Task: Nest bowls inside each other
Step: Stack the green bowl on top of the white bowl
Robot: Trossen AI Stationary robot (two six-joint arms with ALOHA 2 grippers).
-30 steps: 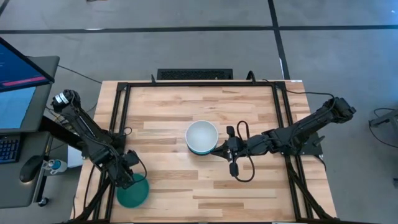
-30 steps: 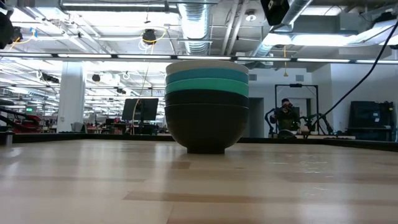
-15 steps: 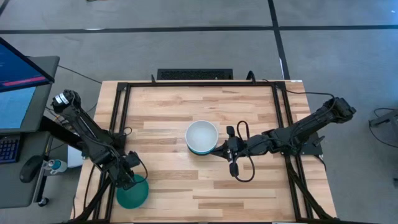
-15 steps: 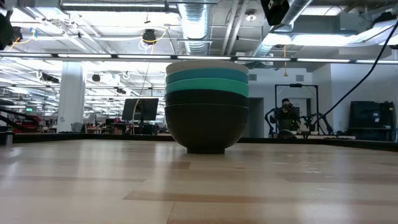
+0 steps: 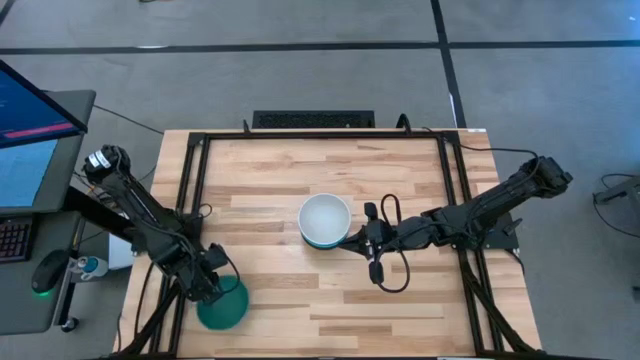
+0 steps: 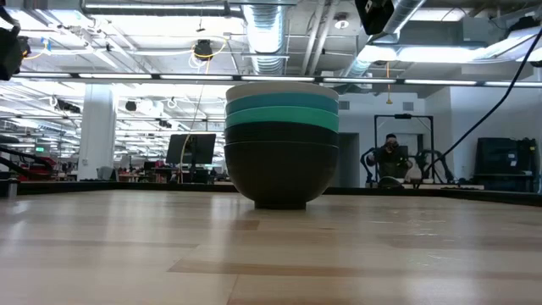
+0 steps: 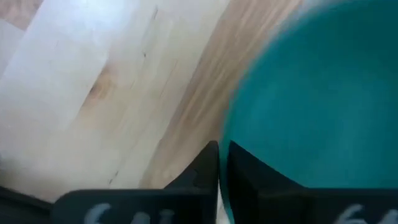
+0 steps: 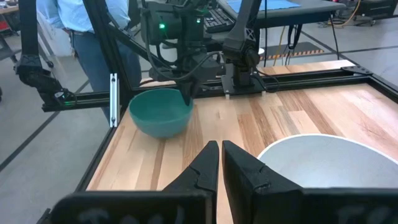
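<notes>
Several bowls stand nested in one stack (image 5: 325, 221) at the table's middle, white on top (image 8: 317, 163), then cyan bands over black ones (image 6: 281, 144); the lowest black bowl's foot rests on the wood. A darker teal-green bowl (image 5: 224, 307) (image 8: 160, 112) is near the table's near-left corner, with my left gripper (image 5: 210, 285) (image 7: 219, 171) shut on it. My right gripper (image 5: 350, 240) (image 8: 220, 163) is shut and hovers just right of the stack; I see no touch. My left gripper pinches the teal-green bowl's rim (image 7: 225, 155) on the bowl's far-left side, one finger (image 7: 261, 177) inside the bowl and one (image 7: 202, 174) outside. The fingers (image 8: 186, 93) come from above, pointing down. The bowl sits upright; whether its foot is off the wood I cannot tell.
Black frame rails (image 5: 196, 190) run along the table's left, right and far sides. A cable loops above the wood near my right gripper (image 5: 392, 270). Bare wood lies between the teal-green bowl and the stack. A person in a light blue shirt (image 8: 59, 18) stands beyond the table's left side.
My left gripper has moved a little toward the table's right, carrying the teal-green bowl with it by about a sixth of the bowl's width. The stack and my right arm have kept still.
</notes>
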